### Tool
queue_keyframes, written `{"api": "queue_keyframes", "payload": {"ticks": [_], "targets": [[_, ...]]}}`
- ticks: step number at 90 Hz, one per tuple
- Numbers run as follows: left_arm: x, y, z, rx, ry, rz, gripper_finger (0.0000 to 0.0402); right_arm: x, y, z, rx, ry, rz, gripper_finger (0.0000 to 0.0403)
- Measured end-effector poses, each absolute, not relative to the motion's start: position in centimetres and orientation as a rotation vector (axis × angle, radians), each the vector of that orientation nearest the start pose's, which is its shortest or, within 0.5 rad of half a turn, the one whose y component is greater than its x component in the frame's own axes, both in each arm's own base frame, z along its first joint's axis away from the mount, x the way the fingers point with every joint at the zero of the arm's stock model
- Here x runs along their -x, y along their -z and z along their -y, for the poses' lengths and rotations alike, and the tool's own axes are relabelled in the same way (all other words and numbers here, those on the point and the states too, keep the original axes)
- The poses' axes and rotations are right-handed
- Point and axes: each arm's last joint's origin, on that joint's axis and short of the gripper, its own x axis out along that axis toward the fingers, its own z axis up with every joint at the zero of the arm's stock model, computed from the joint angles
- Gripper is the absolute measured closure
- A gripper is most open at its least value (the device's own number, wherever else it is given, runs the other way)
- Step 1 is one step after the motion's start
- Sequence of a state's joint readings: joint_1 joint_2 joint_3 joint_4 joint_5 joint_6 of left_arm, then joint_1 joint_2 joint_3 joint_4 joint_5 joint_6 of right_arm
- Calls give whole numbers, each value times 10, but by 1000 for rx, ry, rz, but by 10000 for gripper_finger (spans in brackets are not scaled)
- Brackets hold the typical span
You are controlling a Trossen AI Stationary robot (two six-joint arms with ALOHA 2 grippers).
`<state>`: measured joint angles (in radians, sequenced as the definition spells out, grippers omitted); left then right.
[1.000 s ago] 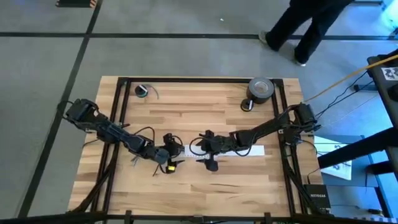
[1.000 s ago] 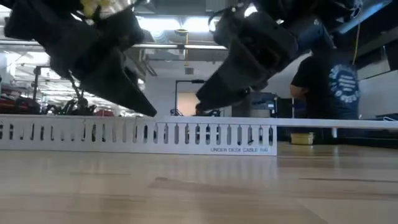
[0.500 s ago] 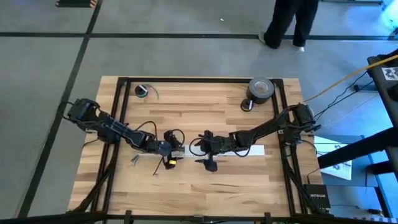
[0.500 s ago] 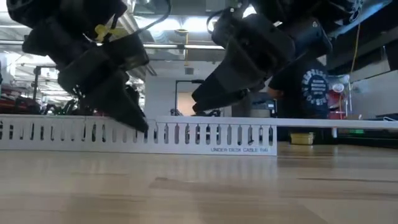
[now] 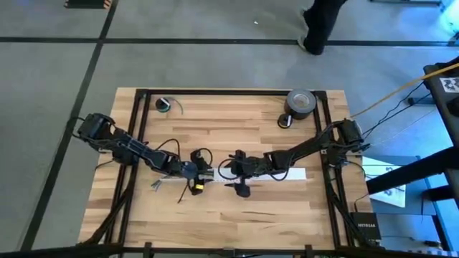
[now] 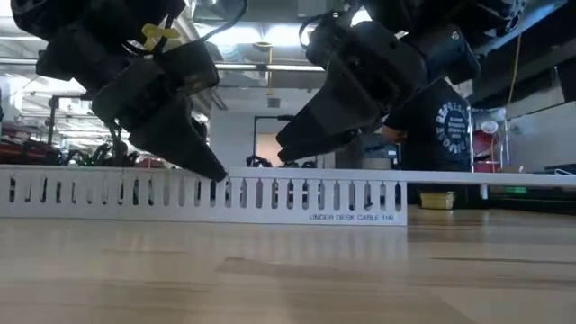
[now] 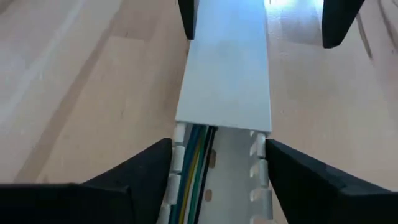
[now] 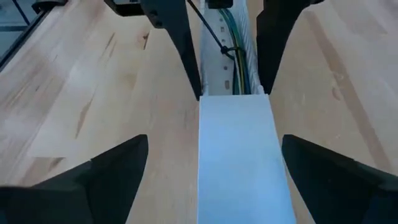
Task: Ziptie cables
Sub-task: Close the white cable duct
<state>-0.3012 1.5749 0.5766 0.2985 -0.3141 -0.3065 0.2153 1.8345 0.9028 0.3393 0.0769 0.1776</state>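
The cables (image 7: pixel 198 155) lie inside the white slotted cable tray (image 7: pixel 214 180), half under its flat cover (image 7: pixel 227 74). Left gripper (image 7: pixel 214 168) and right gripper (image 8: pixel 233 168) both straddle the tray, fingers spread apart.

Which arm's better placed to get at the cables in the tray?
Left. The left gripper straddles the uncovered cable tray end where the cables lie, jaws open; the right gripper straddles the white cover, jaws open.
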Motion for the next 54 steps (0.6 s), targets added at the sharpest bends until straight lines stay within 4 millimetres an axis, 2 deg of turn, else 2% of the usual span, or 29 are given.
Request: {"api": "queue_keyframes", "payload": {"ticks": [15, 54], "targets": [[-267, -133, 74, 83, -114, -657, 164, -360, -150, -77, -81, -95, -638, 45], [-267, -133, 75, 88, -110, -658, 164, -364, -135, -76, -52, -50, -704, 45]]}}
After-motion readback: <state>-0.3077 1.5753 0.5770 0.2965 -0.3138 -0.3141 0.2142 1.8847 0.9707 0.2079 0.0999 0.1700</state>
